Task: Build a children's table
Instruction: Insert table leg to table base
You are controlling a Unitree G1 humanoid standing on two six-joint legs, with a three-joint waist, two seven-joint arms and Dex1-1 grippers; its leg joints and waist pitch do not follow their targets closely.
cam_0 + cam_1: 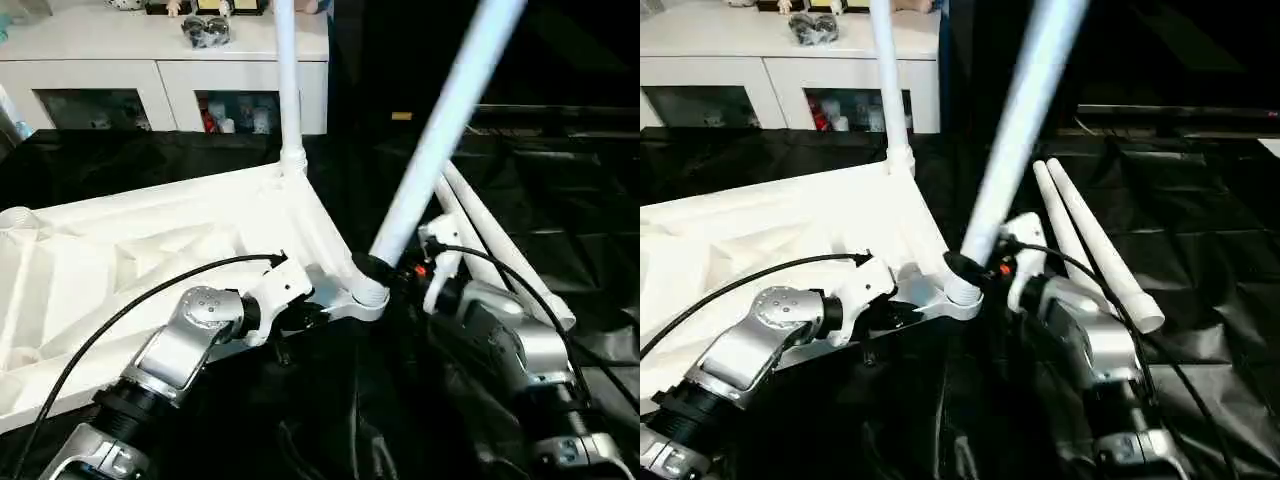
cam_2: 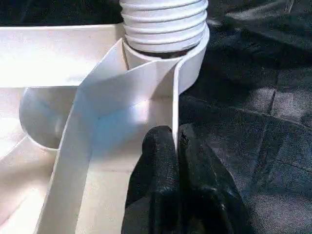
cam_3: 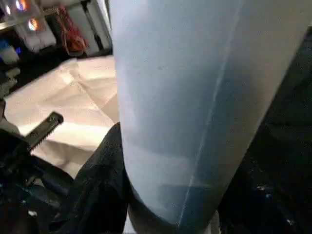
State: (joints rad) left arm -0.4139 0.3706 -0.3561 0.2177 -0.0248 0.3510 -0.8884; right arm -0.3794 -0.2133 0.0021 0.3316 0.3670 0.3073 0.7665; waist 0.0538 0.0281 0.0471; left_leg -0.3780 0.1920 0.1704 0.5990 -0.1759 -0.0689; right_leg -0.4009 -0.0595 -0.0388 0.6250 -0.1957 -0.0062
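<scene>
Tabletop (image 1: pixel 130 270) upside down on black sheeting (image 1: pixel 1200 200), ribbed underside up, occupying the left and centre of the head views. One leg (image 1: pixel 287 80) upright in the far corner socket (image 1: pixel 292 160). Second leg (image 1: pixel 440 130) seated at the near corner socket (image 1: pixel 365 290), leaning away to the right, threaded end (image 2: pixel 163 24) visible at the socket collar. Two spare legs (image 1: pixel 1090 250) flat on the sheeting just right of the tabletop, side by side with a narrow gap between them. Left gripper (image 2: pixel 176 146) pinched tight on the thin rim wall (image 2: pixel 174 97) just below the near socket. Right gripper (image 1: pixel 385 268) clamped around the leaning leg's base, black finger (image 3: pixel 105 185) pressed against the tube. White cabinet (image 1: pixel 170 70) with glass doors behind, small items on top.
</scene>
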